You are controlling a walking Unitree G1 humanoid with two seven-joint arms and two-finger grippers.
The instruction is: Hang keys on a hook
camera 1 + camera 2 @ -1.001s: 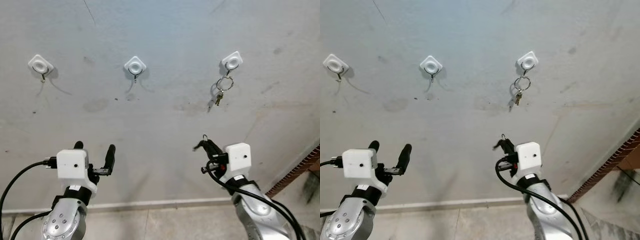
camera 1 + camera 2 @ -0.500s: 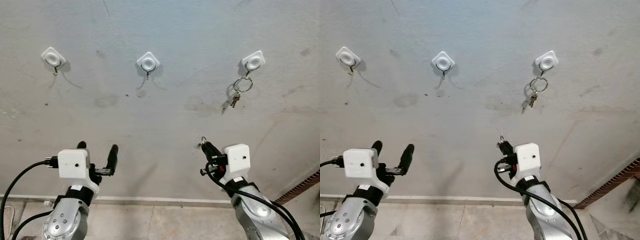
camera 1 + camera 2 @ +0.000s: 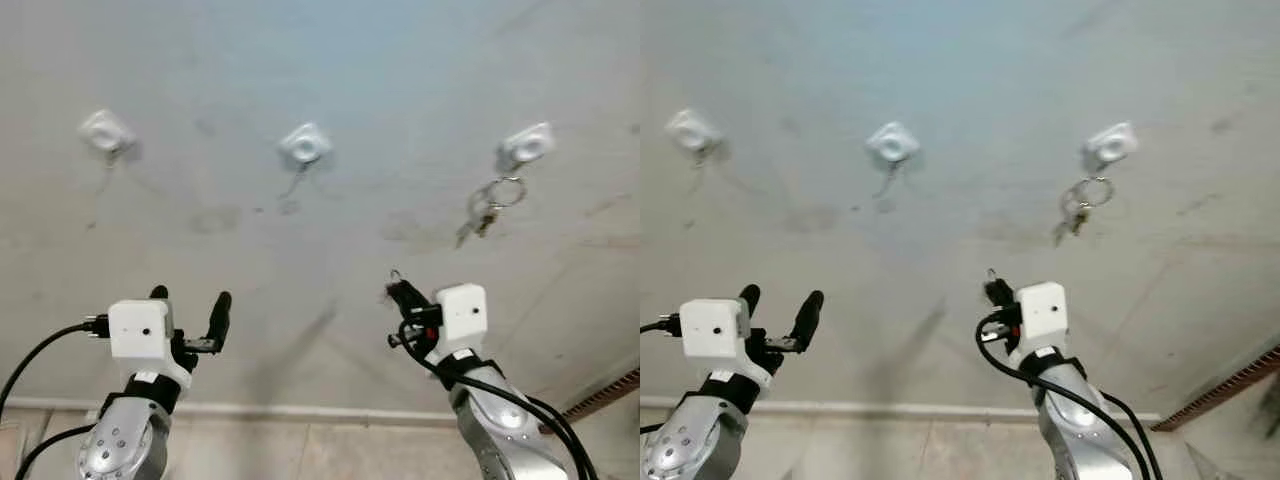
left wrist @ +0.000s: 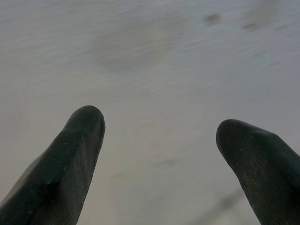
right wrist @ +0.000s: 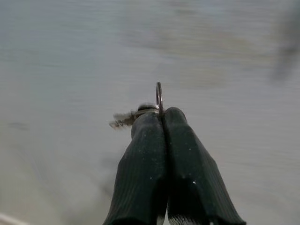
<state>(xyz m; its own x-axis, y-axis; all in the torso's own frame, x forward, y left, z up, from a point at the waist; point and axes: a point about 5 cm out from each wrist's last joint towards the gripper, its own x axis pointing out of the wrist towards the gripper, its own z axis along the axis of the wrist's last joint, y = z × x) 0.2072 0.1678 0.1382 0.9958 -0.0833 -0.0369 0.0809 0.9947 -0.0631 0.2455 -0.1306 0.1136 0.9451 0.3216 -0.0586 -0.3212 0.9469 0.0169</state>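
Observation:
Three white hooks sit in a row on the grey wall: a left hook (image 3: 106,132), a middle hook (image 3: 305,146) and a right hook (image 3: 527,146). A ring of keys (image 3: 492,205) hangs from the right hook. My right gripper (image 3: 396,289) is held up in front of the wall, below and between the middle and right hooks, shut on a second key ring (image 5: 159,97) whose loop sticks up between the fingertips, with a key beside it. My left gripper (image 3: 190,302) is raised at the lower left, open with nothing between its fingers (image 4: 77,154).
The wall meets the floor at a pale skirting strip (image 3: 300,412). A brick edge (image 3: 610,392) shows at the lower right. The picture is blurred.
The whole view has shifted and blurred, so the camera has moved; the hooks sit slightly lower. My right gripper still holds the key ring; the left stays open.

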